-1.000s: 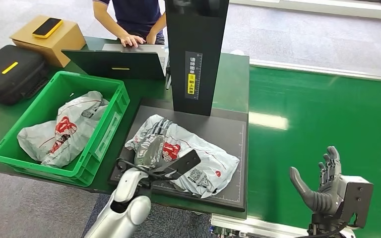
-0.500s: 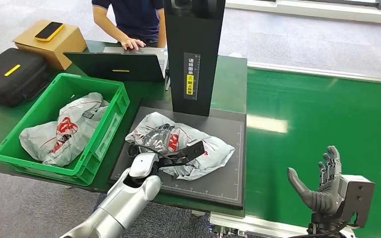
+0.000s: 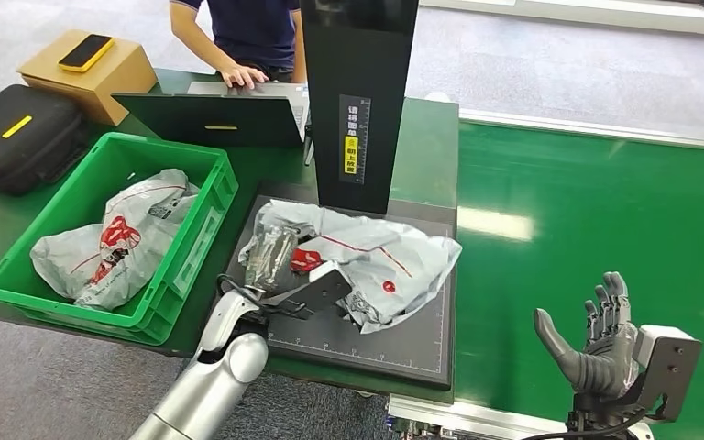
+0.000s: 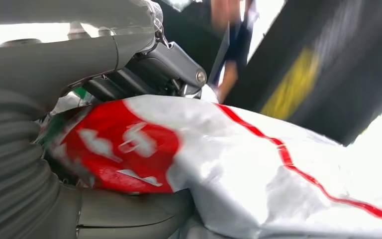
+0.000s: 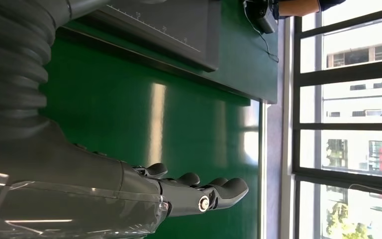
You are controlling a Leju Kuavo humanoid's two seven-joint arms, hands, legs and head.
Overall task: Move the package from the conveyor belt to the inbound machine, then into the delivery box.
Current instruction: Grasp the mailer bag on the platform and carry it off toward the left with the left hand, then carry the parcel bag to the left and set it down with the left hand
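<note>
Green tabletop at frame centre carries the scanner plate (image 3: 422, 344), where your left hand (image 3: 275, 257) clutches the package (image 3: 385, 261) by its left end. Your right hand (image 3: 596, 344) idles unclenched, lower right. Limp plastic could slip or snag before the crate (image 3: 18, 284).

High head view, two close wrist views

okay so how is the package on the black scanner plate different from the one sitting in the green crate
The package on the plate is gripped at its near-left end by the left hand; the package in the crate is touched by nothing. The plate package lies spread out below the black scanner column on the flat plate, while the crate package sits bunched inside the green crate. Both are grey-white plastic mailer bags with red markings.
</note>
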